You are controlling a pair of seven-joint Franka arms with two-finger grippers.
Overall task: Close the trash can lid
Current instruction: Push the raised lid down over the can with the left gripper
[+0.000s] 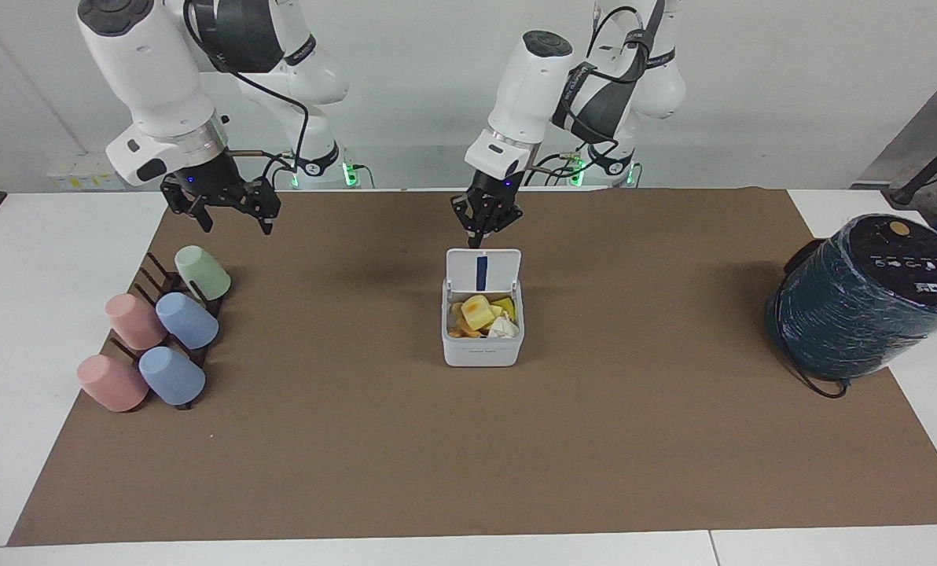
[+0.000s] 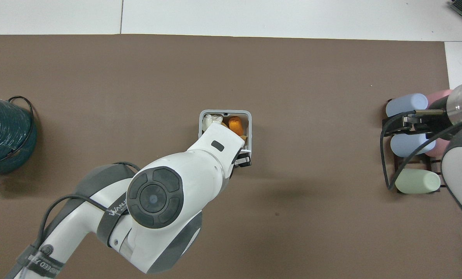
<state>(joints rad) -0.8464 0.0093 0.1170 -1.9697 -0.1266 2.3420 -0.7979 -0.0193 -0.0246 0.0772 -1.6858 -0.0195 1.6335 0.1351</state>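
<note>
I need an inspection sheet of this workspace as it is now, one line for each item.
Surface: brown mat on a white table.
Job's things: trash can mid-mat, holding scraps; lid upright, open, blue strip showing.
Clutter: cups on a dark rack at the right arm's end; teal cylinder at the left arm's end.
Grippers: left gripper shut, just above the lid's top edge, contact not clear; right gripper waits over the mat near the cups.
Cables: black cord at the cylinder's base; cables along both arms.
Surroundings: white wall, a dark object at the table edge.
</note>
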